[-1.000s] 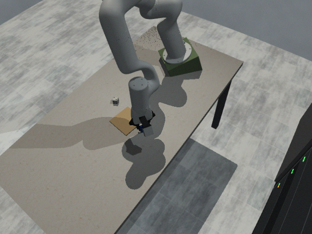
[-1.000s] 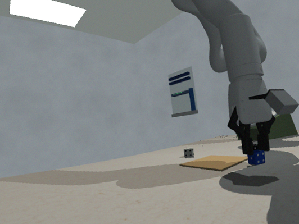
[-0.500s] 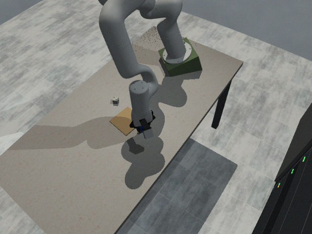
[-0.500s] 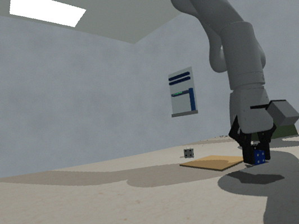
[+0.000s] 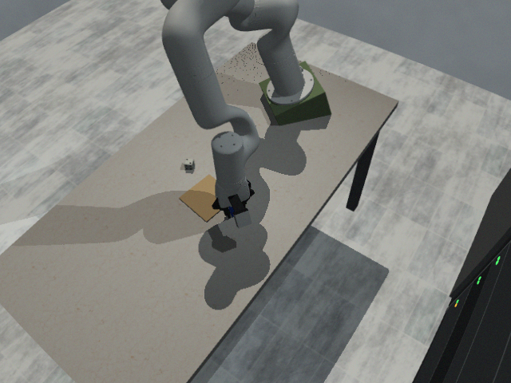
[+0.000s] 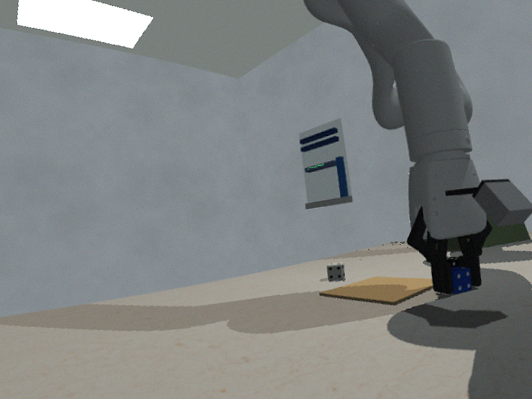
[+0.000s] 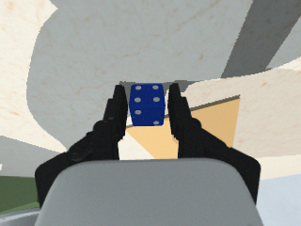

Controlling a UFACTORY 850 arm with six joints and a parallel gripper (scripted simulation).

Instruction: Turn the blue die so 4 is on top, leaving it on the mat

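The blue die (image 7: pixel 147 104) lies on the table just off the edge of the tan mat (image 5: pixel 201 198), not on it. Its upper face shows several white pips in the wrist view. My gripper (image 7: pixel 147 95) points straight down, with one finger on each side of the die, low near the table. The fingers stand open, close to the die's sides but not pressing on it. The exterior view shows the die (image 6: pixel 460 281) between the fingertips (image 6: pixel 456 278), beside the mat (image 6: pixel 379 289). In the top view the die (image 5: pixel 231 211) is mostly hidden by the gripper.
A white die (image 5: pixel 188 164) lies flat on the table beyond the mat, also seen in the exterior view (image 6: pixel 335 271). The arm's green base block (image 5: pixel 295 100) stands at the far end of the table. The table's right edge is close to the gripper.
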